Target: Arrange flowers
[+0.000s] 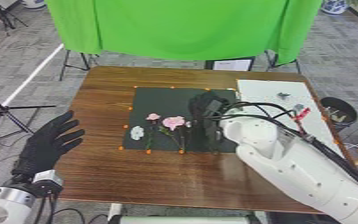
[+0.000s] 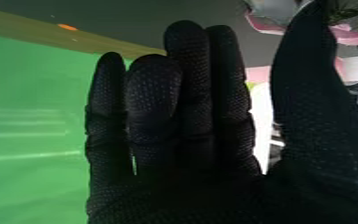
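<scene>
Two pink flowers lie on the dark mat (image 1: pixel 158 100) that covers the middle of the tabletop (image 1: pixel 158 177), so the job looks to be at the picking or placing step, with the arrangement itself already partly laid out. Over the mat, just beyond the flowers to their right in the head view, is the right hand (image 1: pixel 209 104); in the wrist view its fingers are straight and close together, the thumb standing off, and what they hold is hidden from view. Next, I judge, it needs to set what it holds down on the mat and open thumb and fingers gently.

As for looks, the larger flower (image 1: pixel 174 122) is a full, ruffled pale pink head, with a thin dark-green stem running toward the robot. Beside it, the smaller flower (image 1: pixel 152 116) is a tighter head on its own slim stem. A white, lobed piece (image 1: pixel 137 132) lies near them, at the mat's left edge. Gloved in black and fingers spread, the left hand (image 1: pixel 44 145) is off to the left.
</scene>
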Robot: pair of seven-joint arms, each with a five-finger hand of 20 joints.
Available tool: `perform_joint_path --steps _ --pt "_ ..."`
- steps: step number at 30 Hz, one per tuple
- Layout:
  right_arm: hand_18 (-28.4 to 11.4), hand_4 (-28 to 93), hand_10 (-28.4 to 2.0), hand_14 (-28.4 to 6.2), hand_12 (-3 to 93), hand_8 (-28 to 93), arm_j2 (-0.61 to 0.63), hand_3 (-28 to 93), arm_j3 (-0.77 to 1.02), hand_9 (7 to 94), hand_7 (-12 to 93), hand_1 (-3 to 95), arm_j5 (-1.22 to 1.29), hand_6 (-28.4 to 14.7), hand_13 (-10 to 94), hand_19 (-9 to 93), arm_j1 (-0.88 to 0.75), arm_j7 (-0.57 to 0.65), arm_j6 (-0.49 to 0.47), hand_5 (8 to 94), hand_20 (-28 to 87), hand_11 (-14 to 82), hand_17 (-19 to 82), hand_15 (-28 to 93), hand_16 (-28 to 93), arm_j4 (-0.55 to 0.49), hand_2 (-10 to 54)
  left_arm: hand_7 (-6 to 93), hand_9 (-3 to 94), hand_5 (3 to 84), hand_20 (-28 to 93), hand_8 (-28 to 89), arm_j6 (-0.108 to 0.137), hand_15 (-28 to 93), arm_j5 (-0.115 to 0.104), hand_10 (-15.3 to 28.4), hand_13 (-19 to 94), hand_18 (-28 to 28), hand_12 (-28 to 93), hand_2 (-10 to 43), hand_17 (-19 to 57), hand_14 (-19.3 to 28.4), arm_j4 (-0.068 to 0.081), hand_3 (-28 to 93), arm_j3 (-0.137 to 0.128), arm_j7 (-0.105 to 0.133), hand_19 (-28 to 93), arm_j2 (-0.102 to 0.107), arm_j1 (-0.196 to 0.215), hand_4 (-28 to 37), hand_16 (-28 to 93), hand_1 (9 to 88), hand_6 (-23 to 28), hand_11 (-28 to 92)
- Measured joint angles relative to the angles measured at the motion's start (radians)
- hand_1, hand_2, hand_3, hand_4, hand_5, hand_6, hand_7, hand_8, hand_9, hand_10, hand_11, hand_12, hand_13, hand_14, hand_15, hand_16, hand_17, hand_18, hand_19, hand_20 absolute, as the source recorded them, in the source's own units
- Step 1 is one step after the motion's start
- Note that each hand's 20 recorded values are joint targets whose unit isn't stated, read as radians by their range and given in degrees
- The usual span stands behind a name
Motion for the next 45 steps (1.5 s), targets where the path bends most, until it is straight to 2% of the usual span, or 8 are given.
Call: perform_joint_path --steps 9,15,19,26,30,38,41,45 --pt "-19.6 -28 -10.2 -8.4 27.3 -19 0.015 90 0.115 57.3 40 22.2 0.228 0.7 58 63 -0.01 0.017 -0.048 50.4 39 40.2 18 74 26 -0.018 -9.5 20.1 23.3 27.4 12 -11 0.0 41 0.0 12.1 18 21.4 17 -2.1 -9.9 16.1 0.0 72 -0.003 -0.001 43 -0.002 0.005 -28.3 -2 24.7 4.2 22" --pt "-19.5 -28 -12.3 -10.7 25.1 -18 0.035 93 0.112 35.9 39 22.4 0.213 -2.8 41 64 0.01 0.123 -0.011 32.6 37 34.2 16 66 18 -0.008 -9.5 20.2 23.3 27.4 12 -11 0.0 41 0.0 12.1 19 21.4 17 -2.0 -9.9 16.1 0.0 72 -0.003 -0.002 43 -0.003 0.005 -28.3 -2 24.8 4.2 22" --pt "-19.3 -28 -13.7 -11.5 24.1 -17 0.065 93 0.112 28.9 36 22.1 0.18 -4.3 32 61 0.034 0.222 0.01 26.2 35 26.7 13 49 13 0.026 -9.5 20.0 23.3 27.4 12 -11 0.0 41 0.001 12.1 19 21.4 17 -2.0 -9.9 16.0 0.0 72 -0.003 -0.002 43 -0.003 0.005 -28.3 -2 24.7 4.3 22" --pt "-19.6 -28 -14.0 -13.6 25.4 -14 0.156 92 0.165 23.3 31 21.8 0.184 -5.0 21 50 0.04 0.321 0.053 21.0 26 15.9 8 24 21 0.131 -9.5 20.0 23.3 27.4 12 -11 0.0 41 0.001 12.1 19 21.4 17 -2.0 -9.9 16.1 -0.001 72 -0.004 -0.002 43 -0.005 0.011 -28.3 -2 24.8 4.2 22" --pt "-19.7 -28 -14.1 -13.8 25.4 -14 0.216 91 0.239 23.3 30 21.4 0.194 -5.4 23 50 -0.009 0.365 0.058 20.3 25 14.5 8 23 22 0.156 -9.5 20.1 23.3 27.4 12 -11 0.0 41 0.001 12.1 18 21.4 17 -2.0 -9.9 16.1 -0.002 72 -0.009 -0.001 43 -0.005 0.016 -28.3 -2 24.8 4.1 22" --pt "-20.6 -28 -15.9 -10.3 22.1 -17 0.261 91 0.335 34.4 43 19.0 0.225 -7.6 37 48 -0.097 0.405 0.003 24.9 23 16.6 11 32 21 0.202 -9.5 20.0 23.3 27.5 12 -11 0.0 41 0.001 12.1 19 21.3 17 -2.1 -9.9 16.1 -0.002 72 -0.011 -0.001 43 -0.005 0.018 -28.3 -2 24.8 4.2 22" --pt "-20.8 -28 -14.1 -7.1 20.6 -19 0.265 91 0.341 39.9 46 21.7 0.23 -4.8 44 49 -0.112 0.394 -0.031 27.2 24 18.2 13 40 21 0.213 -9.5 20.0 23.3 27.5 12 -11 0.0 41 0.001 12.1 19 21.4 17 -2.0 -9.9 16.1 -0.002 72 -0.011 -0.001 43 -0.005 0.018 -28.3 -2 24.8 4.2 22" --pt "-20.5 -28 -12.4 -5.9 20.2 -21 0.265 91 0.33 41.7 47 24.0 0.23 -3.5 47 50 -0.119 0.352 -0.029 28.4 25 20.0 13 43 20 0.237 -9.5 20.0 23.3 27.6 12 -11 -0.001 41 0.001 12.1 18 21.3 17 -2.0 -9.9 16.0 -0.002 72 -0.011 0.0 43 -0.003 0.018 -28.3 -2 24.8 4.2 22"
